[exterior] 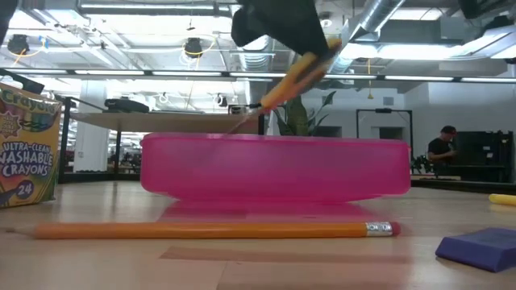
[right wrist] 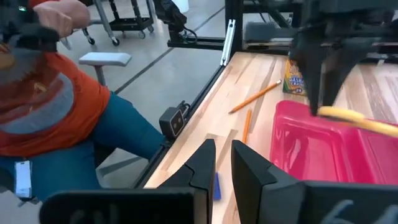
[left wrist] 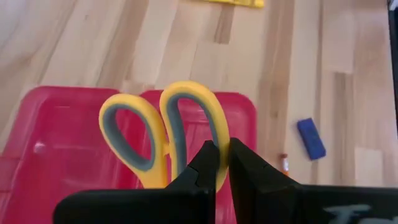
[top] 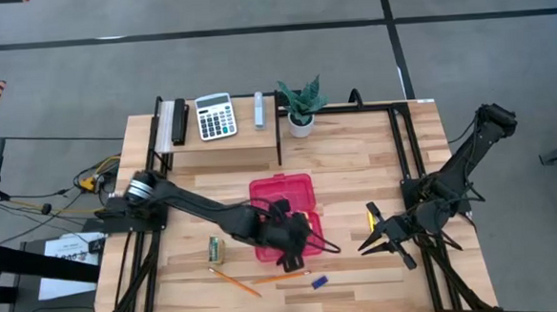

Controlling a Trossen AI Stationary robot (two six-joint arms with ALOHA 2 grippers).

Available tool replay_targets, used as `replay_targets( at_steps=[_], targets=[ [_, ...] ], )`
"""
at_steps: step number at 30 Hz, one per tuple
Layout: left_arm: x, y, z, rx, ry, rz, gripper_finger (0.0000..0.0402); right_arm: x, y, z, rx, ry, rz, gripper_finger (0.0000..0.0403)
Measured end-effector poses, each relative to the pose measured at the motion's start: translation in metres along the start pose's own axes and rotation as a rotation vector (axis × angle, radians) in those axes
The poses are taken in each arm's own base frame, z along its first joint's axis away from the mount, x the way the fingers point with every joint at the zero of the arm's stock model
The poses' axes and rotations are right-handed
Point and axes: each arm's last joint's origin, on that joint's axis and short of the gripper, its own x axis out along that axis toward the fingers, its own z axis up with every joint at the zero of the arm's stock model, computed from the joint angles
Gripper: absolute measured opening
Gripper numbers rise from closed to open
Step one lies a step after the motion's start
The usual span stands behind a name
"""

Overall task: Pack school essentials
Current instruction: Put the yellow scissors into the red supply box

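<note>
Low view puts us at table height: nearest, along the bottom of the frame, we see the orange pencil (exterior: 214,230) lying flat, with the blue eraser (exterior: 480,248) at the lower right and the crayon box (exterior: 28,145) standing at the left edge. Just behind the pencil sits the pink case (exterior: 274,167), and above its rim the yellow-handled scissors (exterior: 297,78) hang tilted, blades pointing down toward the case, held by the left gripper (exterior: 282,24) at the top centre.

In the left wrist picture we find the fingers (left wrist: 205,165) pinched narrow on one scissor handle, over the open case.

From the high view, near the bottom edge of the frame, we see pencil, eraser and crayon box lying around the case. The right gripper (top: 378,239) rests at the right of the table, well apart from the case, with a yellow pen-like stick (top: 371,213) just beside it; its fingers (right wrist: 202,163) stand narrowly apart, holding nothing.

Farther up, along the table's top edge, we see the white calculator (top: 215,115) and the potted plant (top: 301,102).
</note>
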Motion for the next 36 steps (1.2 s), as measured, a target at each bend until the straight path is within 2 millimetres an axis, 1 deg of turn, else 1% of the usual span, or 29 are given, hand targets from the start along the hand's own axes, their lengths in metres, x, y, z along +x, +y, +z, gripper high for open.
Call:
replay_targets(
  at_steps=[3,6,13,15,21,25,31,33,36],
  targets=[
    [0.011,-0.006,0.003,0.008,0.045,0.015,0.0,0.0,0.0,-0.001,0.0,0.006,-0.002,0.0063],
    [0.024,-0.008,0.001,0.011,0.092,0.031,0.0,0.0,0.0,-0.001,-0.001,0.009,-0.002,0.0063],
    [0.044,-0.005,-0.006,0.027,0.161,0.026,0.0,0.0,0.0,-0.002,-0.004,0.021,0.0,0.0063],
    [0.05,-0.006,-0.005,0.03,0.151,0.021,0.0,0.0,0.0,-0.002,-0.004,0.022,0.0,0.0063],
    [0.069,-0.008,-0.017,0.072,0.244,-0.036,0.0,0.0,0.0,-0.003,-0.007,0.03,-0.002,0.0063],
    [0.075,-0.008,-0.019,0.076,0.26,-0.05,0.0,0.0,-0.001,-0.004,0.005,0.041,-0.005,0.0063],
    [0.075,-0.007,-0.019,0.11,0.274,-0.066,0.0003,0.0,0.0,-0.004,0.005,0.042,0.001,0.0063],
    [0.075,-0.007,-0.02,0.115,0.278,-0.065,0.0016,0.0,0.0,-0.004,0.005,0.042,0.0,0.0063],
    [0.075,-0.007,-0.021,0.136,0.288,-0.063,0.0052,0.0,0.0,-0.004,0.005,0.041,0.001,0.0063]
  ],
)
